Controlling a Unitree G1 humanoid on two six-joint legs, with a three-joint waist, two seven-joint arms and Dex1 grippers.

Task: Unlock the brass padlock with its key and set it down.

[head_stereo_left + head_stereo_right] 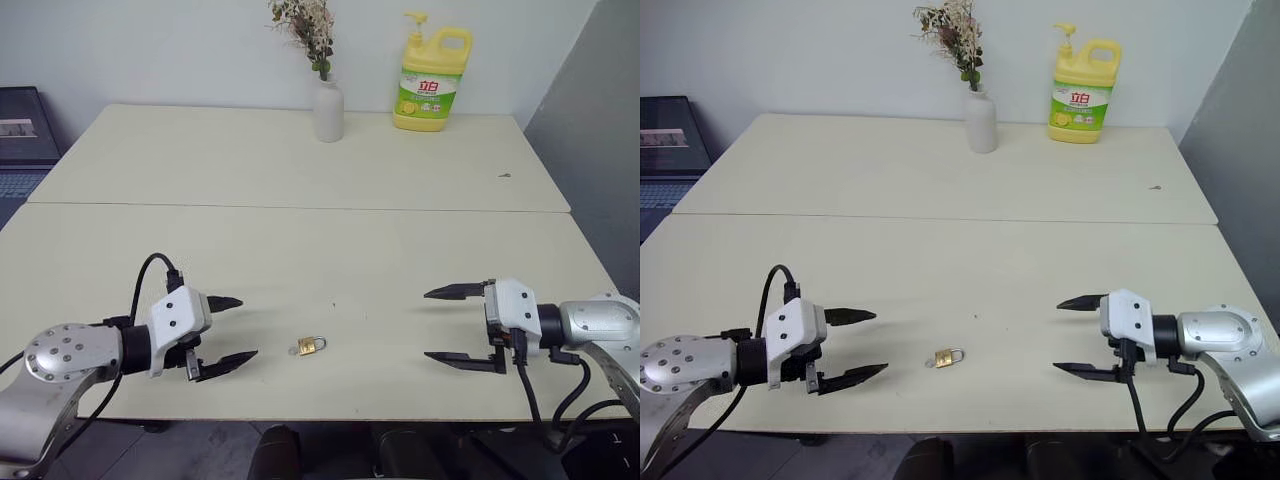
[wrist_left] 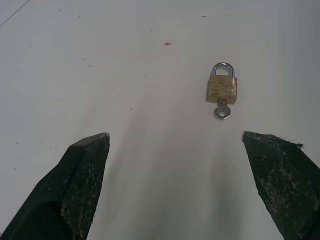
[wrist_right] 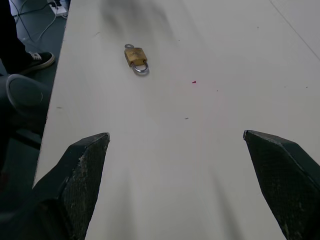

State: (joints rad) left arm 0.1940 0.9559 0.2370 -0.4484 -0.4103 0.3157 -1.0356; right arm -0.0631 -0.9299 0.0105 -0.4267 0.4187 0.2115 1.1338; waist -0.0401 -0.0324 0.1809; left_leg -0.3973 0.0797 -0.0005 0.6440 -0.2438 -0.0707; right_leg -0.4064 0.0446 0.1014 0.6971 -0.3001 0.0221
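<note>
Padlock waiting between two ready grippers.
The brass padlock lies flat on the surface, key seemingly inserted; left gripper and right gripper flank it, jaws apart.

Shiny brass padlock (matt table)

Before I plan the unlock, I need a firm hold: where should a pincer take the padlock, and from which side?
Grip the padlock by its squarish brass body, coming from above with the fingers closing across its two narrow edges. It lies flat on the table, so no side approach gets under it. Leave the key end free for the other pincer.
</note>
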